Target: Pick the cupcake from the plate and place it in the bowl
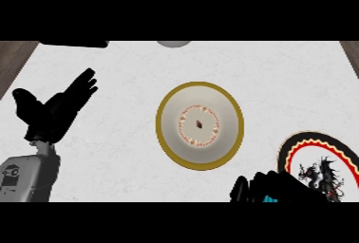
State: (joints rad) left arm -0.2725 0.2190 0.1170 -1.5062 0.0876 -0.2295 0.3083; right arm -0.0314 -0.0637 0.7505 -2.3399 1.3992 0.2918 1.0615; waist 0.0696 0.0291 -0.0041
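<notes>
Left robot hand [57, 108] rests at the left edge, fingers straight and up, holding nothing. Gold-rimmed bowl [165, 137] sits mid-desk [112, 156] on white marble. Right robot hand [270, 189] at the lower right, fingers curled beside the black-and-red plate [308, 142]; something cyan shows under it. Cupcake hidden; can't confirm the grasp.

open counter [105, 156] left of bowl [200, 126], plate [319, 166] close right
</notes>
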